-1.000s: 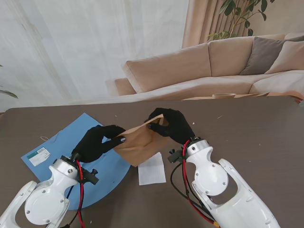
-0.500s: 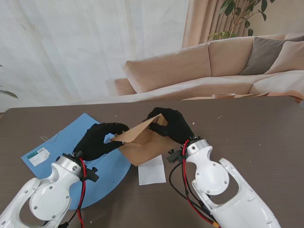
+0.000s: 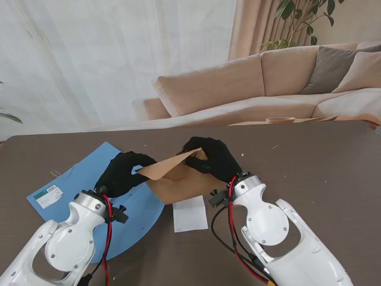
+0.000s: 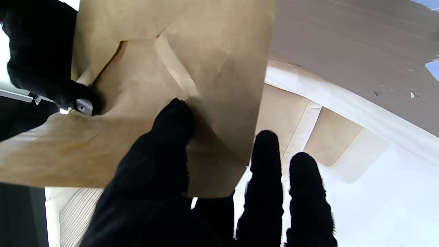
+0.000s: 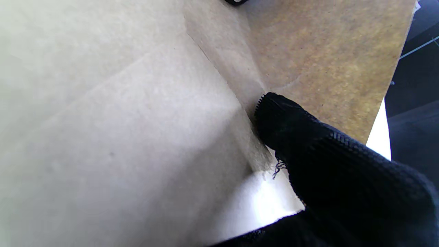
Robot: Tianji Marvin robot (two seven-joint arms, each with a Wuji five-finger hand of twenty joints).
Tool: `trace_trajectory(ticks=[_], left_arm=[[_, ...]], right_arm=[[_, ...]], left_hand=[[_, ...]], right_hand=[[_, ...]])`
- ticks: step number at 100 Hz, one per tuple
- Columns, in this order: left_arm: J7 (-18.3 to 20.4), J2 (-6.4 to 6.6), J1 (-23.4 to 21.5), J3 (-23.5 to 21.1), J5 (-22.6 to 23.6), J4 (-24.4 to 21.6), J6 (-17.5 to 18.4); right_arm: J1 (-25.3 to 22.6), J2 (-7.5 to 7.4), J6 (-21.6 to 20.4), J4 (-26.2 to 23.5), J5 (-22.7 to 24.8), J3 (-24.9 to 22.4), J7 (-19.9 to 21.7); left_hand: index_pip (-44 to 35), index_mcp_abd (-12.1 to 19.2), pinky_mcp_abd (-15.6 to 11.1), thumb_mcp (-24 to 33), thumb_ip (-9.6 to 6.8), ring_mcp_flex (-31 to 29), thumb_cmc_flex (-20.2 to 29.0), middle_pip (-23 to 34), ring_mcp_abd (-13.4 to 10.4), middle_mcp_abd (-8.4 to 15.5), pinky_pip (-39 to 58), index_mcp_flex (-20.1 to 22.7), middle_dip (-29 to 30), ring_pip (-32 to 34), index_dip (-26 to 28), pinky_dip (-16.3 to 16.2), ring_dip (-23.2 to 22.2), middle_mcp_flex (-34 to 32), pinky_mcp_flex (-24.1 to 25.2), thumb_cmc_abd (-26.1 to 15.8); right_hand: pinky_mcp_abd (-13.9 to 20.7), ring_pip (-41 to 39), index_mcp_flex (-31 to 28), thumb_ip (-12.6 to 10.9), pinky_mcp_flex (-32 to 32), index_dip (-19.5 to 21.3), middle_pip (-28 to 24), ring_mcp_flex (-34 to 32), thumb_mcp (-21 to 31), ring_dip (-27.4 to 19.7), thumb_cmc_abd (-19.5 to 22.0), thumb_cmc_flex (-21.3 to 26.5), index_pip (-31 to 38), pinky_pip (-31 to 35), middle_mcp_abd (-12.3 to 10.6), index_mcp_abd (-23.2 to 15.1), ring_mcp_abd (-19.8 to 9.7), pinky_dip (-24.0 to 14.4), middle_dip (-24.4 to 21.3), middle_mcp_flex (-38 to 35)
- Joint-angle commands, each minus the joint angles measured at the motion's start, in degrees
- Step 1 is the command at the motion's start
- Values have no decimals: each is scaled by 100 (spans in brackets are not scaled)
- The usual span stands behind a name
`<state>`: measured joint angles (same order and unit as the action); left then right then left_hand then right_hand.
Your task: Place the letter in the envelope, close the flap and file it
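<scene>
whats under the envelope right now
Under the raised envelope lie bare table, the blue folder's edge and a white letter, its far end covered. Anything inside stays hidden.

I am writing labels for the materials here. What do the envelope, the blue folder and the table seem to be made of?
Envelope: brown kraft paper, matte, visibly fibrous, creases sharply.
Blue folder: probably thin plastic or card; smooth, flat, uniformly coloured.
Table: dark brown, faintly grained, matte; wood or laminate, I cannot tell which.
</scene>
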<state>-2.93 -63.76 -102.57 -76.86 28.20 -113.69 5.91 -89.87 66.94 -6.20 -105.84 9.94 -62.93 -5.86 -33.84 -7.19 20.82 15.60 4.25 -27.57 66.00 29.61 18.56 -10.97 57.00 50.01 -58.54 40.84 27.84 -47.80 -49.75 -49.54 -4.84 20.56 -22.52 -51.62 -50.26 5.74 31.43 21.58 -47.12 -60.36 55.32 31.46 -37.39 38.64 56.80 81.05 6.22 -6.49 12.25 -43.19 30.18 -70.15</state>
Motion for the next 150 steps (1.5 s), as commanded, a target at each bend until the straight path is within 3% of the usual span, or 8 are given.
trace_trajectory(ticks=[1,37,55,69,94,107,129,150], left_arm=[[66,-45,-46,-25,-17,-43,73],[190,-36,-82,-147,-293,-52,285],[374,8,-117,-227,-151,-113,194],[452,24,-106,-233,-107,-134,105],[528,32,-104,-226,-247,-130,151],[608,49,-111,-245,-270,-135,199],[792,99,-144,-330,-128,-144,279],[946,127,-164,-378,-214,-146,361]], right_arm=[[-56,6,48,-19,93,9,65],[-86,-38,263,-21,584,-8,56],[-100,-54,142,7,636,-23,88],[-87,-43,-46,41,703,-9,-12],[25,-29,-46,101,635,69,-6],[109,2,2,176,438,124,-7],[173,15,202,167,244,127,67],[194,16,313,159,377,127,28]], left_hand=[[41,-164,93,-33,-153,-383,315,169,105,-108,239,111,542,137,-102,-93,162,-383,-177,-324],[164,-174,464,-640,-201,-1815,493,682,405,-219,1061,-112,2469,634,-151,170,691,-1721,-951,-661],[-64,-340,449,-662,-249,-1780,597,750,378,-169,1105,-26,2439,676,-19,198,684,-1684,-926,-644],[-85,-430,446,-645,-268,-1798,621,829,363,-162,1144,-4,2395,724,-7,197,665,-1682,-941,-612],[-94,-293,435,-660,-262,-1705,602,799,344,-136,1099,3,2401,668,35,230,683,-1613,-866,-627],[7,-39,334,-678,-266,-1349,628,561,281,-134,876,19,2469,439,-33,320,734,-1249,-610,-611],[220,152,-4,-188,-230,-301,587,-1126,-78,100,233,-76,558,-59,-39,175,405,-470,-49,-78],[400,-19,-5,-467,-133,-252,-256,-37,-39,81,61,-565,1302,-152,319,131,398,118,43,48]], right_hand=[[-80,-69,-166,112,-94,61,-96,-7,107,93,37,218,-21,172,-52,-7,32,14,25,-97],[151,368,759,16,-775,-619,473,858,-61,6,0,-173,-749,-133,-110,-32,42,40,-202,913],[365,1039,1467,-347,-1386,202,850,1708,-332,-70,232,-779,-2757,-551,-247,-218,-61,-81,-441,2305],[402,1110,1245,-310,-1451,353,785,1762,-270,-66,157,-546,-2378,-634,-357,-617,-113,-127,-433,2307],[393,1164,396,45,-1418,-973,1190,1634,-373,-102,302,168,-381,-665,-229,-654,-79,-192,-554,1838],[256,1140,78,-76,-1181,-192,1322,1318,-287,-178,628,276,-42,-676,-70,-535,13,-108,-699,1301],[115,95,200,-138,-748,648,126,752,-206,209,723,410,11,-131,147,-317,63,-173,-30,743],[105,-139,187,-143,-720,774,-153,732,-178,295,707,438,28,-18,225,-228,48,-192,179,751]])
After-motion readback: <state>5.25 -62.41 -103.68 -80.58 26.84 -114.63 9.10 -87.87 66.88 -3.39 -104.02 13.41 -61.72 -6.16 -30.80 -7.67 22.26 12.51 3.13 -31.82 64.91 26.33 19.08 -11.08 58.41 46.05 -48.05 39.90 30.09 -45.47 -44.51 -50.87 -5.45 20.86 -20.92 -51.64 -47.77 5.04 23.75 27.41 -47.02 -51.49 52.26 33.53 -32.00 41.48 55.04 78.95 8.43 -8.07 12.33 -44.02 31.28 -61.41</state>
